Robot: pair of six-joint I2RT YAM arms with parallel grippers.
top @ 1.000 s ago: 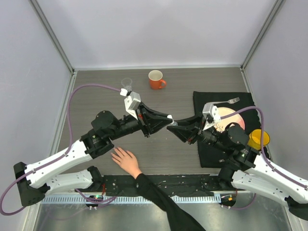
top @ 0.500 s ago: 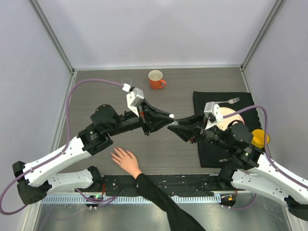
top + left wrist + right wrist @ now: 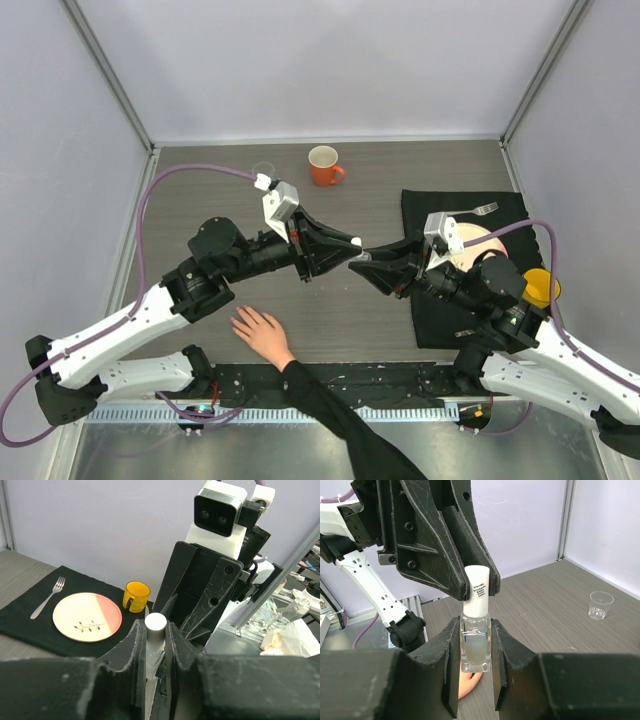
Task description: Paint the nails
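A small clear bottle (image 3: 475,645) with a white cap (image 3: 478,587) hangs above the middle of the table between both arms. My right gripper (image 3: 475,630) is shut on its glass body. My left gripper (image 3: 155,630) is shut on the white cap (image 3: 155,622). From above, the left gripper (image 3: 348,248) and right gripper (image 3: 372,268) meet tip to tip. A bare hand (image 3: 262,335) with a black sleeve lies flat at the near edge, fingers spread, below and left of the bottle. Its nails are too small to make out. Part of the hand (image 3: 467,685) shows under the bottle.
An orange mug (image 3: 323,165) and a small clear cup (image 3: 263,170) stand at the back. On the right lies a black mat (image 3: 430,310) with a plate (image 3: 490,245), a fork (image 3: 485,209) and a yellow cup (image 3: 538,288).
Both arms shifted slightly with the bottle between them, and are still moving slowly. The hand has not moved.
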